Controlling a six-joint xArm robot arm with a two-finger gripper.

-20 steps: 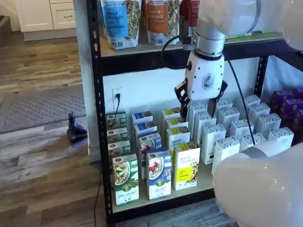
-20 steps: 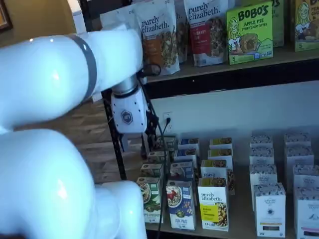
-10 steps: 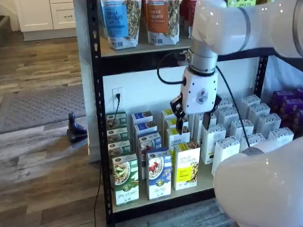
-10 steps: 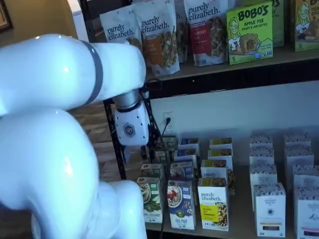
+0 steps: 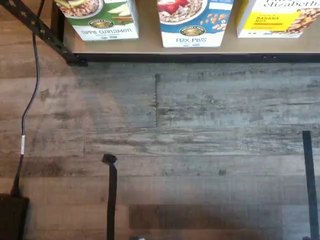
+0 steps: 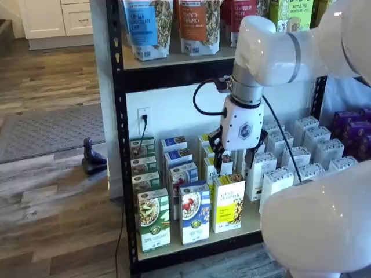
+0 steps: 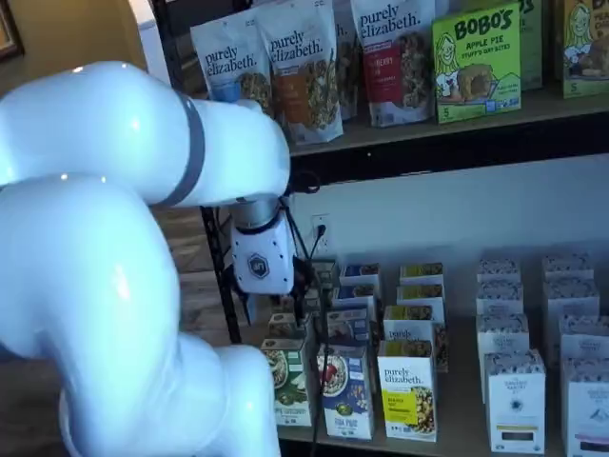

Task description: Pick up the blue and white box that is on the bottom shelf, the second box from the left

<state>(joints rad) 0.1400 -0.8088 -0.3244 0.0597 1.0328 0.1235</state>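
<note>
Dropped lower and leftward, closing on the blue and white box [image 6: 194, 212] (front of its row); jaws [image 6: 233, 155] spread wide, empty, grasp pending.

White arm bent at the elbow, wrist pointing down, end effector [image 6: 233, 155] black fingers spread open, empty.

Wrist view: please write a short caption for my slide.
Looking down at the wood floor before the bottom shelf, the blue and white box between green and yellow cartons.
</note>
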